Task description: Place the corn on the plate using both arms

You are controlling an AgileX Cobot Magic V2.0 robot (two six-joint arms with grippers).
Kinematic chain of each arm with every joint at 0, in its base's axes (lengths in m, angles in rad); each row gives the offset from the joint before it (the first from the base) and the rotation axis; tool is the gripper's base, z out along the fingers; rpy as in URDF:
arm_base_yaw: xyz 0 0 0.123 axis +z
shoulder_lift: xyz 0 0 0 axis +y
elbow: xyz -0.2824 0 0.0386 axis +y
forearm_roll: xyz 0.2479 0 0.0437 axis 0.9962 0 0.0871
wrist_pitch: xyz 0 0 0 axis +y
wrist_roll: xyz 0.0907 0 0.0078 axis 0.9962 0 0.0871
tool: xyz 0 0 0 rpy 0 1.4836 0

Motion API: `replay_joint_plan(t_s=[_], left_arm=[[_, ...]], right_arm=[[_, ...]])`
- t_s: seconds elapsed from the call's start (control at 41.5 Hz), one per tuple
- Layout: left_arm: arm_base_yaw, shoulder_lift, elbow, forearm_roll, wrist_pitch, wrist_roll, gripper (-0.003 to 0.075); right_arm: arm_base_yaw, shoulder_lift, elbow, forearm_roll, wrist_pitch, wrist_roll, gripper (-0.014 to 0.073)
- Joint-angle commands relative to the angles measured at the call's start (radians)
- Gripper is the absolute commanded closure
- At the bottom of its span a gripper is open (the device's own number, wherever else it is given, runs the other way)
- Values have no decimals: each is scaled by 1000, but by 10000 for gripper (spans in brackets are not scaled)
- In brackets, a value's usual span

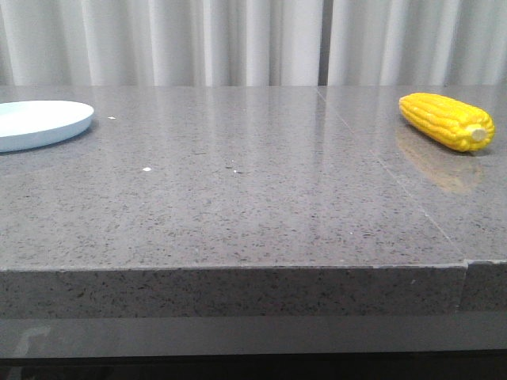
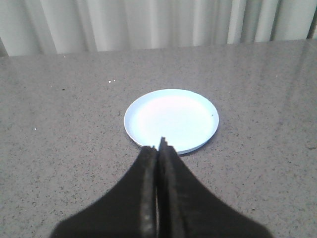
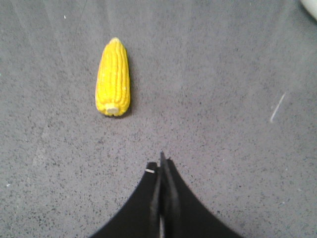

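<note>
Corn (image 1: 446, 120) lying on counter (image 1: 238, 198), well apart from plate (image 1: 40, 123). Left end effector (image 2: 159, 148) closed, empty, high above counter. Right end effector (image 3: 162, 163) closed, empty.

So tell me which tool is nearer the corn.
Right. The right tool hangs shut high up on the corn's side; the left tool is shut high up on the plate's side, across the table.

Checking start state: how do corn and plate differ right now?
The corn is bright yellow and elongated with ridged kernels; the plate is pale bluish-white, round, flat and smooth. The corn lies on the table's right side, the plate at the far left. Shared: both rest on the grey table, untouched, and each faces a shut gripper.
</note>
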Motion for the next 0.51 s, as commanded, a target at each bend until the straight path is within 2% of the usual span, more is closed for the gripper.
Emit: replay_joint_plan(t_s=[0.0, 0.169, 0.217, 0.265, 0.338, 0.386, 0.482], left_arm=[[-6, 24, -10, -8, -74, 0, 740], [-6, 27, 22, -8, -84, 0, 740], [-6, 27, 23, -8, -82, 0, 740], [-6, 28, 23, -8, -80, 0, 739], [-6, 33, 23, -8, -82, 0, 722], [-6, 34, 23, -8, -81, 0, 664], [-6, 34, 23, -8, -82, 0, 479]], right_arm=[[-6, 42, -28, -9, -61, -2, 662], [-6, 87, -28, -9, -60, -8, 656], [-6, 97, -28, -9, -60, -24, 634], [-6, 105, -28, -8, -60, -46, 576], [-6, 106, -28, -8, -60, -53, 431], [-6, 106, -28, -8, -60, -52, 278], [-6, 106, -28, -8, -59, -52, 46]])
